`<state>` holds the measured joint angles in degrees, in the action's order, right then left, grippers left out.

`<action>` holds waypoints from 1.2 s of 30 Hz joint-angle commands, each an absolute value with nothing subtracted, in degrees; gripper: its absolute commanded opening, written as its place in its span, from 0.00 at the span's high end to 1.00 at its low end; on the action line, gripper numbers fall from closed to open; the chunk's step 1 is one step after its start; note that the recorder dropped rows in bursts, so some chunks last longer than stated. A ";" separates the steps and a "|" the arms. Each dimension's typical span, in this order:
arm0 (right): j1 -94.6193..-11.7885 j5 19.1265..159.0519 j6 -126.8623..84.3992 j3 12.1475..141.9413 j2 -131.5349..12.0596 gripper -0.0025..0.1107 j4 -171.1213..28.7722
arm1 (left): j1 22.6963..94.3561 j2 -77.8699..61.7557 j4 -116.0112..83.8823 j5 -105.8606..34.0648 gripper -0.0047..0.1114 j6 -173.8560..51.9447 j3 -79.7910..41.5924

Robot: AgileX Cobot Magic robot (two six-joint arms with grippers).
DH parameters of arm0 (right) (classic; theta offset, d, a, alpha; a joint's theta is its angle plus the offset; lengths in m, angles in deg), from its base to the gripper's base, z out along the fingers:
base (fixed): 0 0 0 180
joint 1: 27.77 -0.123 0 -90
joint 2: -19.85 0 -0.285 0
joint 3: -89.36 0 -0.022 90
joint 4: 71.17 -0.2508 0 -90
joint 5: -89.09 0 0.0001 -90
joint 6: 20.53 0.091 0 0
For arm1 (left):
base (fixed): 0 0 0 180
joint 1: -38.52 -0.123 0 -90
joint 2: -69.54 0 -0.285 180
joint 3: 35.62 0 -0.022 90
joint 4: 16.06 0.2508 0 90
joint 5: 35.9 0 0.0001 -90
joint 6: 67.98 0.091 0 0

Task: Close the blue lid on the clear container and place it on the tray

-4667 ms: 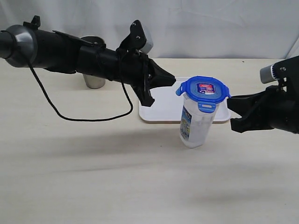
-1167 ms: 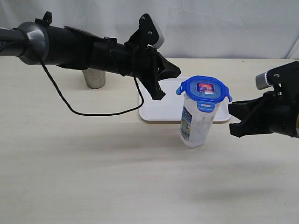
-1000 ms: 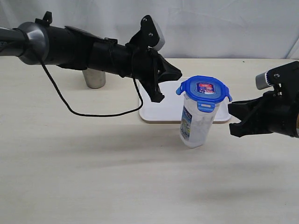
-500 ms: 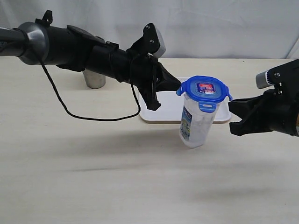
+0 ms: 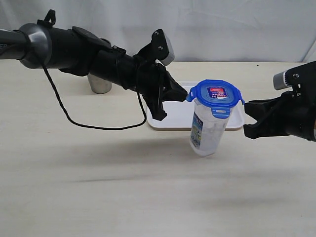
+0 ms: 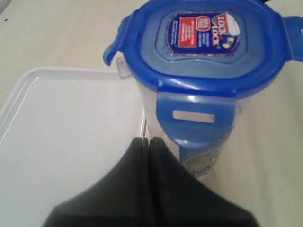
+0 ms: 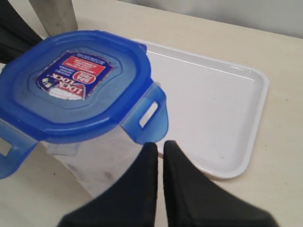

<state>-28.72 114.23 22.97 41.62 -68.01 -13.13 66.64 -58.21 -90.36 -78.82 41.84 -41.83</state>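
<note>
The blue lid (image 5: 216, 94) sits on top of the clear container (image 5: 206, 133), sticker side up. The flap facing the left wrist camera sticks out from the wall. The flaps on either side flare outward, unlatched. The container stands on the table (image 5: 123, 187) just in front of the tray (image 5: 175, 114), at its near edge and not on it; its blue-white label faces the exterior camera.

The left gripper (image 6: 148, 142) is clenched, its two black fingers pressed together with nothing between them. Its tip sits close against the lid's left side, just beside the jutting flap. Whether it actually touches the plastic is hard to tell from these angles.

The right gripper (image 7: 160, 145) is also closed and empty, with only a thin slit between its fingers. It hovers off the container's right side, pointing at a half-raised flap but apart from it.

A steel tumbler (image 5: 100, 85) stands behind the left arm, well away from the tray. A black cable (image 5: 94, 126) droops from that arm in a slack loop.
</note>
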 commanded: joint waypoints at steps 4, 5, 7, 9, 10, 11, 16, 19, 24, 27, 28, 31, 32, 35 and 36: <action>-28.60 111.22 23.95 41.46 -68.06 0.94 -13.52 | 66.92 -57.49 -97.03 -71.27 0.96 43.65 -41.81; -28.60 111.49 24.30 41.35 -68.06 0.94 -13.09 | 66.92 -57.49 -97.98 -72.96 0.96 44.95 -41.81; -28.60 111.76 25.63 41.35 -68.06 0.94 -11.84 | 67.08 -57.49 -99.39 -75.15 0.96 47.11 -41.81; -28.60 111.76 27.18 41.35 -68.06 0.94 -9.77 | 67.21 -57.49 -99.91 -74.21 0.96 47.76 -41.81; -28.60 111.76 28.43 41.35 -68.06 0.94 -8.40 | 67.21 -57.49 -100.52 -74.00 0.96 48.09 -41.81; -28.60 111.76 29.81 41.35 -68.06 0.94 -6.86 | 67.21 -57.49 -100.64 -74.16 0.96 48.19 -41.81; -28.60 116.58 31.80 41.35 -68.06 0.94 -1.68 | 67.21 -57.49 -99.13 -78.11 0.96 48.19 -41.81; -28.60 116.83 32.25 41.35 -68.06 0.94 -1.35 | 67.21 -57.49 -98.14 -78.37 0.96 47.56 -41.81; -28.60 116.83 32.25 41.35 -68.06 0.94 -1.35 | 67.21 -57.49 -97.00 -79.10 0.96 46.12 -41.81; -28.60 116.83 32.25 41.35 -68.06 0.94 -1.35 | 67.21 -57.49 -95.55 -79.24 0.96 44.81 -41.31; -28.60 116.83 32.25 41.35 -68.06 0.94 -1.35 | 67.21 -57.49 -95.55 -79.24 0.96 44.81 -40.89; -28.60 116.83 32.25 41.35 -68.06 0.94 -1.35 | 67.21 -57.49 -95.55 -79.24 0.96 44.92 -40.43; -28.60 117.12 32.25 41.35 -68.06 0.94 -1.35 | 67.21 -57.49 -95.55 -79.24 0.96 44.92 -40.43; -28.60 117.42 32.17 41.35 -68.06 0.94 -1.35 | 67.21 -57.34 -95.55 -79.24 0.96 44.92 -40.43; -28.60 117.42 32.17 41.35 -68.06 0.94 -1.35 | 67.21 -57.35 -95.55 -79.24 0.96 45.04 -40.43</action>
